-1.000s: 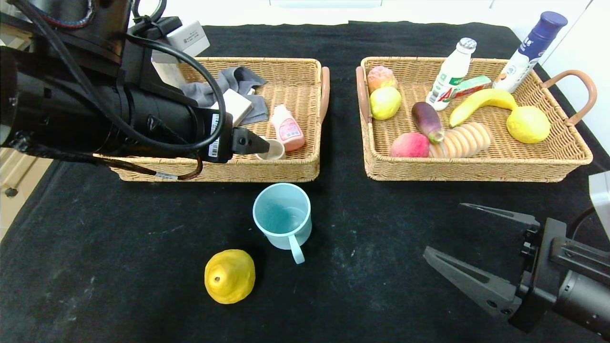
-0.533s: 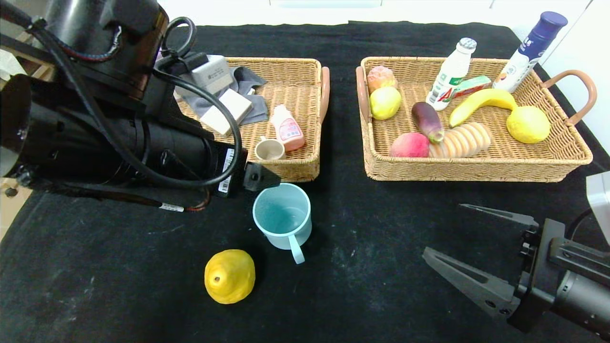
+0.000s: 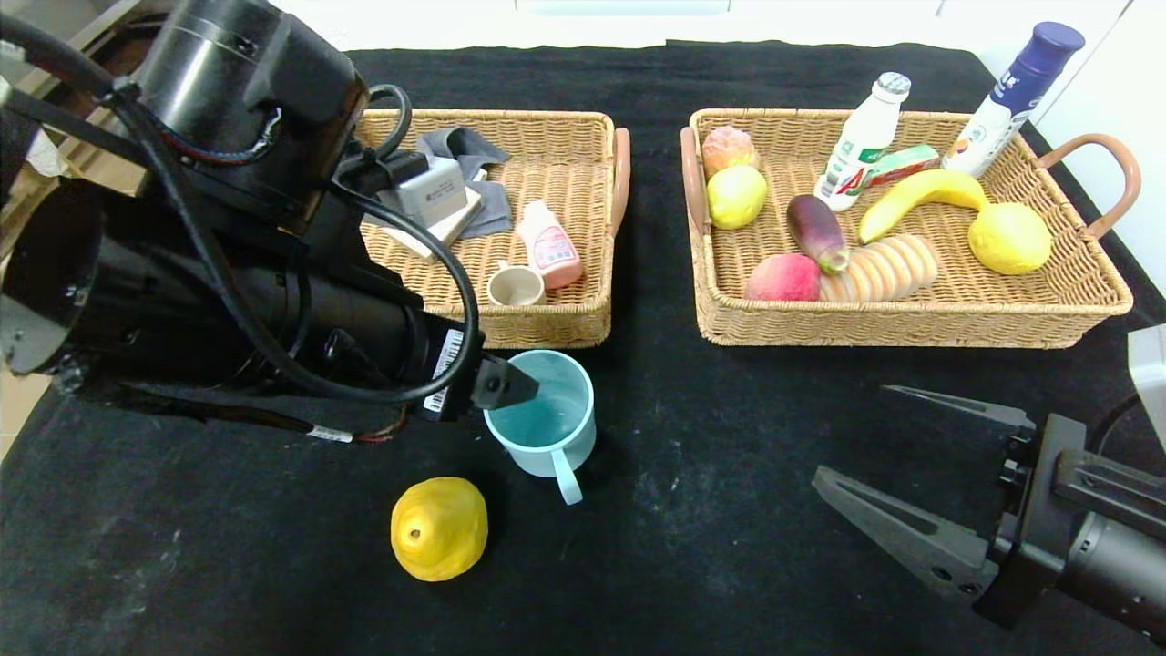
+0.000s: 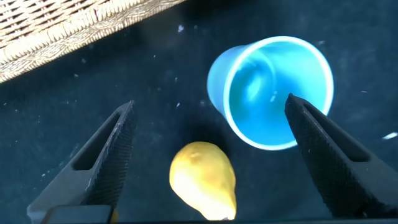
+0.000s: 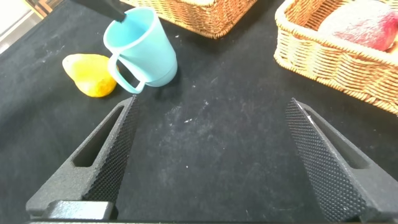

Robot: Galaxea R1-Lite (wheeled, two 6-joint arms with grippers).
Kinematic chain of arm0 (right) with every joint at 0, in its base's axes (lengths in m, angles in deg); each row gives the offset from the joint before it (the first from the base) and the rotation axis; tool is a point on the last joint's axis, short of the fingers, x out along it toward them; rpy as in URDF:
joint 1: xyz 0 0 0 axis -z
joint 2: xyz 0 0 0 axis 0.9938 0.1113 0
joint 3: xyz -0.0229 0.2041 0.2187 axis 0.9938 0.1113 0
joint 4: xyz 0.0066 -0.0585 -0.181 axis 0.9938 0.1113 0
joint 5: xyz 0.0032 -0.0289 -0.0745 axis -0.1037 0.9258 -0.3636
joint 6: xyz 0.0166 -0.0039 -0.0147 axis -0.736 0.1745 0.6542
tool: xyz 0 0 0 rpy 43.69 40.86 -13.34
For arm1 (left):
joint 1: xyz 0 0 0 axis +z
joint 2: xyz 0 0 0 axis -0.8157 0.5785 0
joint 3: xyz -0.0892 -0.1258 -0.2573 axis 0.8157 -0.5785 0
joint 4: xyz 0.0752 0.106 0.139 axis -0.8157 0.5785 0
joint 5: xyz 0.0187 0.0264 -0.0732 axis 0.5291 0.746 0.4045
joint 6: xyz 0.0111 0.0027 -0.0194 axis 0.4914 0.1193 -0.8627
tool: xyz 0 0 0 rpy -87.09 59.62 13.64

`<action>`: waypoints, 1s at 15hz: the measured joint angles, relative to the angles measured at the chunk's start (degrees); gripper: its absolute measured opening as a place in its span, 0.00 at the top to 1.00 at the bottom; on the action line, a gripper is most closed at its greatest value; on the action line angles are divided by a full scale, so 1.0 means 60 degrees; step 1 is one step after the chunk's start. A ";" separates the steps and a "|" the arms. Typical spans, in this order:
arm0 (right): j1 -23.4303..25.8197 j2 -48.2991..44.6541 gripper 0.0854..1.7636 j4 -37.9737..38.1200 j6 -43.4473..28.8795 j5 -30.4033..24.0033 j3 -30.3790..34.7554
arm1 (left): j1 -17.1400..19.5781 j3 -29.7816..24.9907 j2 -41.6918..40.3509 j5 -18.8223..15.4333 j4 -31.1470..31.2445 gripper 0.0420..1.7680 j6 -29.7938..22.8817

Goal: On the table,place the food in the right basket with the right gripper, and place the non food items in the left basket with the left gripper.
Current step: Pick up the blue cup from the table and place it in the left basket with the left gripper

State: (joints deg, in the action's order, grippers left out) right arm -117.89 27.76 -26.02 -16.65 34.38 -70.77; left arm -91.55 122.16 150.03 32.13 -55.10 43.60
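Left wrist view: left gripper (image 4: 208, 146) spread wide; one finger (image 4: 323, 152) over blue cup (image 4: 270, 93) rim, pear (image 4: 203, 180) between fingers; advisable to straddle cup wall, avoid pear; right gripper (image 3: 911, 474) idle, open.

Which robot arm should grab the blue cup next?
The left. The left gripper hangs open right over the blue cup, one finger above its mouth. The right gripper is open but off to the side, and cups belong in the left basket.
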 joint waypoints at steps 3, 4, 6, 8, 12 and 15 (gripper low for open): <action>0.0014 0.0000 0.03 0.0000 0.0000 0.0004 -0.0004 | -0.0073 0.0037 0.0240 0.0069 -0.0022 0.03 -0.0006; 0.0018 -0.0004 0.03 0.0000 0.0000 0.0008 -0.0014 | -0.0106 0.0033 0.0309 0.0069 -0.0018 0.03 -0.0014; 0.0022 -0.0004 0.03 0.0000 0.0000 0.0004 -0.0014 | -0.0128 0.0018 0.0451 0.0079 -0.0047 0.03 -0.0024; 0.0022 -0.0006 0.03 0.0000 0.0000 0.0004 -0.0014 | -0.0130 0.0018 0.0599 0.0083 -0.0069 0.03 -0.0028; 0.0030 -0.0018 0.03 0.0000 0.0000 0.0004 -0.0014 | -0.0130 0.0028 0.0823 0.0098 -0.0087 0.03 -0.0033; 0.0063 -0.0065 0.03 0.0000 -0.0002 0.0008 -0.0028 | -0.0128 -0.0004 0.0965 0.0152 -0.0095 0.03 -0.0043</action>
State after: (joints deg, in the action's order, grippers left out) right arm -117.51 27.37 -26.02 -16.66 34.42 -70.95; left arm -92.32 122.13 155.82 33.05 -55.68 43.34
